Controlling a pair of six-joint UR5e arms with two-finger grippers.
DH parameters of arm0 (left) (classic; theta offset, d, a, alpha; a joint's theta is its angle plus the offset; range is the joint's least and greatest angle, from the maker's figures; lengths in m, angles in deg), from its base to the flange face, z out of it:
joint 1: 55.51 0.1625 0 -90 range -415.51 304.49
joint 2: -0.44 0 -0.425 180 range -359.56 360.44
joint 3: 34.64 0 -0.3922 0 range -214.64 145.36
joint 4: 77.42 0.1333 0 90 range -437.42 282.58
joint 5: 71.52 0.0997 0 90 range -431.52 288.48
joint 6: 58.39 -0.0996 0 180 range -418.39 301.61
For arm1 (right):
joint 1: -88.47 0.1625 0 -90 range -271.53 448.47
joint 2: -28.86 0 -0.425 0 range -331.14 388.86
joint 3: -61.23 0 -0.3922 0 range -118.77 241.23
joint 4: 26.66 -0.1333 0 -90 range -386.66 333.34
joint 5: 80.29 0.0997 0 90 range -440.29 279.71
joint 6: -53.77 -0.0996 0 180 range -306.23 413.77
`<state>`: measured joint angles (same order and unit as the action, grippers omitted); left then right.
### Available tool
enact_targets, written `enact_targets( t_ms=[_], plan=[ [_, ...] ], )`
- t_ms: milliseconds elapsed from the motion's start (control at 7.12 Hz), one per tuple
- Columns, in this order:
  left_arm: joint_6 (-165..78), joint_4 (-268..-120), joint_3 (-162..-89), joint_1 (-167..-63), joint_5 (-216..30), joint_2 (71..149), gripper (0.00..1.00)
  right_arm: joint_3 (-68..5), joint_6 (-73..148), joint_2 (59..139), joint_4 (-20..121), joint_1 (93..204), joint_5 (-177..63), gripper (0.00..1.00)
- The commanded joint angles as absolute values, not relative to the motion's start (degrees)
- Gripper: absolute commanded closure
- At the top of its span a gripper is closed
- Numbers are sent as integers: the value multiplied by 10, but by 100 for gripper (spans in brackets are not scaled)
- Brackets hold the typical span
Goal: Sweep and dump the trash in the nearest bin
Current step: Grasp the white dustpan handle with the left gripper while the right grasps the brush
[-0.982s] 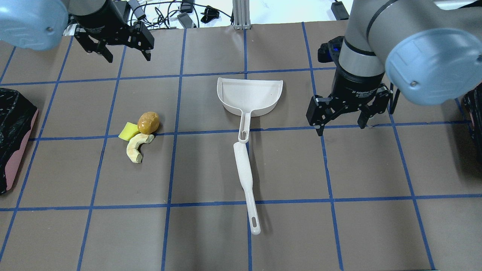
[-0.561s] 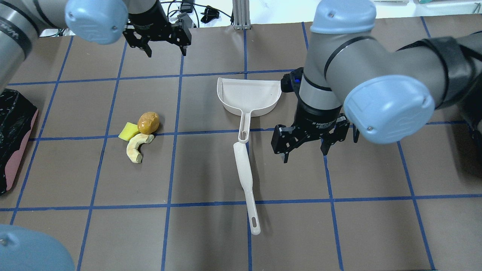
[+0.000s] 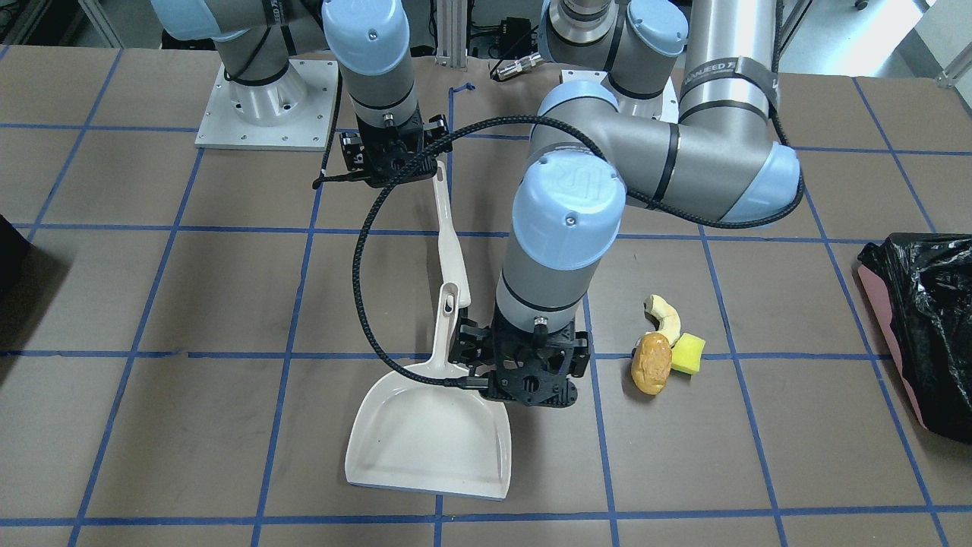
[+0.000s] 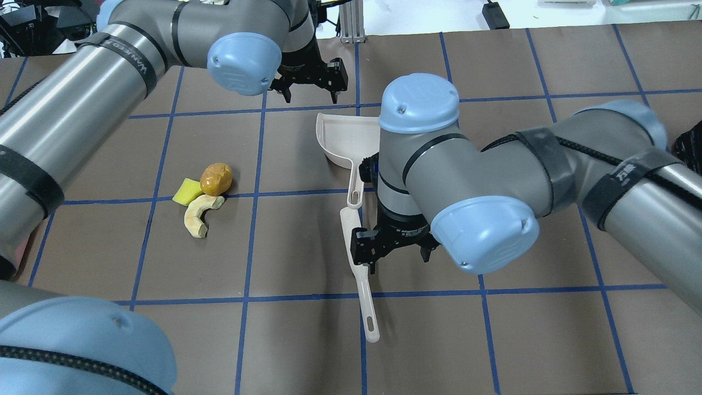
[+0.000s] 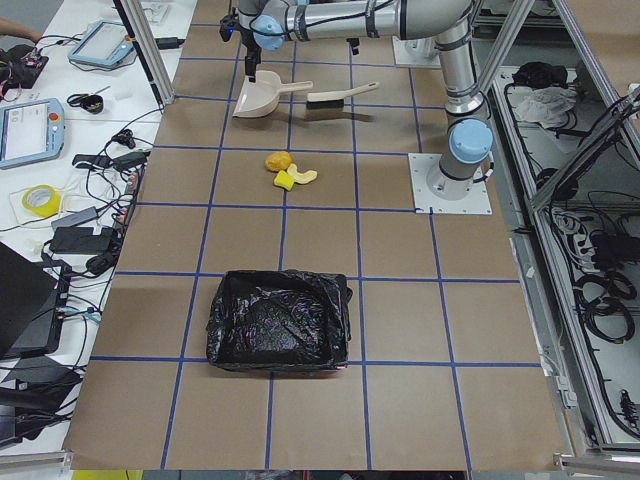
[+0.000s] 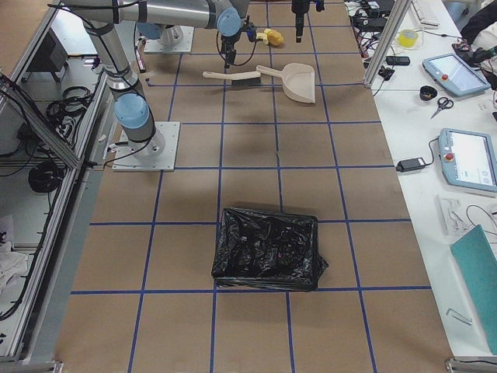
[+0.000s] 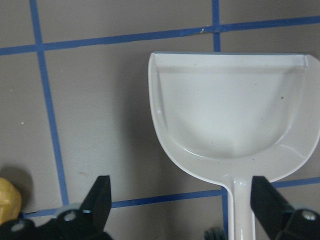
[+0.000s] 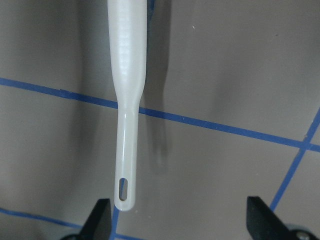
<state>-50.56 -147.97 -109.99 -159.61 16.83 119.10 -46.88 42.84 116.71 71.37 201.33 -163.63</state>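
Note:
The trash lies together left of centre: a cream peel (image 4: 198,215), an orange-brown lump (image 4: 216,178) and a yellow-green sponge cube (image 4: 187,191). The pink-sided bin with its black bag (image 3: 923,319) stands at the table's end on my left; my left arm hides it in the overhead view. My left gripper (image 4: 310,97) is open above the white dustpan (image 4: 343,137), whose pan and handle show between its fingers (image 7: 97,200). My right gripper (image 4: 396,260) is open over the white brush's handle (image 8: 127,75). Both grippers are empty.
The dustpan (image 3: 425,441) and brush (image 3: 449,235) lie end to end in the middle of the table. A second black-lined container (image 6: 268,252) stands at the table's end on my right. The table is brown paper with a blue tape grid.
My left gripper has moved right along the far side to above the dustpan. My right gripper has moved left and nearer, to over the brush handle. Both stayed open; the trash has not moved.

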Motion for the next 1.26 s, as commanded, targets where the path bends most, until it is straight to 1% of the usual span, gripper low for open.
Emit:
enact_targets(
  t_ms=[0,140,421,702,842,982,1123],
  plan=[
    [-499,-1470,-1102,-1627,160,1221,0,-511,363,1140,804,2047,-1636,11],
    [-498,-1471,-1105,-1643,153,1233,0,-516,347,1120,827,2053,-1636,15],
    [-512,-1479,-1131,-1653,137,1239,0,-518,336,1087,862,2076,-1640,16],
    [-548,-1482,-1165,-1654,102,1238,0,-537,335,1086,875,2077,-1644,16],
    [-574,-1490,-1178,-1655,103,1237,0,-554,327,1087,894,2077,-1641,19],
    [-577,-1500,-1183,-1654,105,1237,0,-564,326,1087,908,2078,-1639,27],
    [-578,-1516,-1183,-1655,105,1229,1,-566,325,1086,909,2084,-1638,28]
  ],
)
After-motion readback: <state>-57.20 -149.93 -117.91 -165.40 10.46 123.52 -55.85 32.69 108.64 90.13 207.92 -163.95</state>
